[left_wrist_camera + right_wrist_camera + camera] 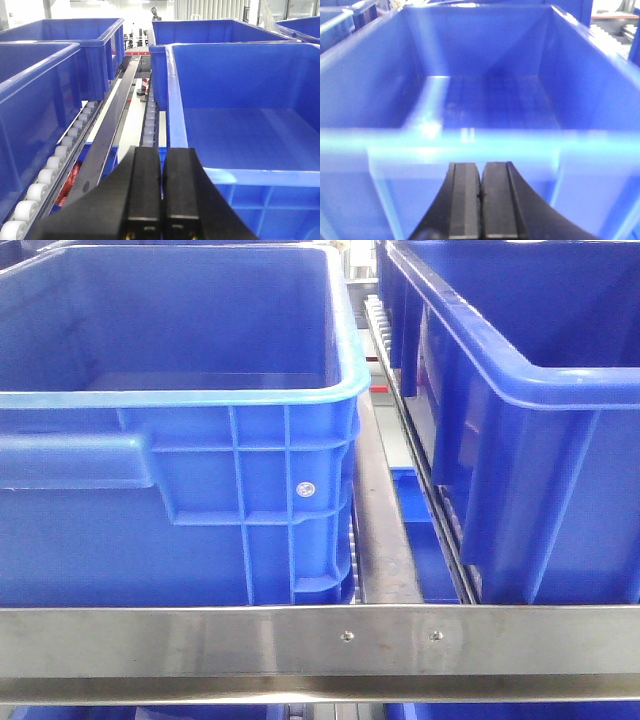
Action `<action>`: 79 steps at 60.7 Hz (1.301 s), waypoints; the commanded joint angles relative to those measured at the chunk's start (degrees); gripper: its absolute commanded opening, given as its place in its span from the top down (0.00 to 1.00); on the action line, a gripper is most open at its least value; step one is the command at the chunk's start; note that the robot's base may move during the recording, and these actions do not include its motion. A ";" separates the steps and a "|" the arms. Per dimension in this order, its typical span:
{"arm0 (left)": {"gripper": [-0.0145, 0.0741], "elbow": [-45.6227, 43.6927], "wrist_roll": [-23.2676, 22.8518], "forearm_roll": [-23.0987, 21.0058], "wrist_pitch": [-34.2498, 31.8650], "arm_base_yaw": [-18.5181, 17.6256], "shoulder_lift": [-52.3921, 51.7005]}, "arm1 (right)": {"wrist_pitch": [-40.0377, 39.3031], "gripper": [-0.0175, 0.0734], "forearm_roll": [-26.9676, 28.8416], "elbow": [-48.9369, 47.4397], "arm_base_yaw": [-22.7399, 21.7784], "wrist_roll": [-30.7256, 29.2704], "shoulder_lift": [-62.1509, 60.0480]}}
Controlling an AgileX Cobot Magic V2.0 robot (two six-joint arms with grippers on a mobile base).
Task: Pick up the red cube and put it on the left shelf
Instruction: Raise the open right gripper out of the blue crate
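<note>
The left claw (pixel 161 200) has its two black fingers pressed together with nothing between them, poised over the near rim of a blue crate (pixel 240 125) on the left shelf (pixel 320 640). The right claw (pixel 480 205) is likewise together and holds nothing, facing the open mouth of another blue crate (pixel 480 100). The left wrist view shows five crates and a line of white rollers (pixel 50 165) along the shelf's left track. Two rivets sit in the steel front rail. No writing can be read. The red cube is nowhere in sight; something red (pixel 70 180) under the rollers cannot be identified.
</note>
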 commanded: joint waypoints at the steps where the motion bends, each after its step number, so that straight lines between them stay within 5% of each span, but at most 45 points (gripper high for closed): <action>1: 0.72 1.41 0.01 0.00 -4.74 -0.21 -0.94 | -3.87 0.75 -0.08 -0.79 -0.29 -0.27 -1.65; 79: 0.72 1.41 0.01 0.00 -4.74 -0.21 -0.94 | -3.87 0.75 -0.08 -0.79 -0.29 -0.27 -1.60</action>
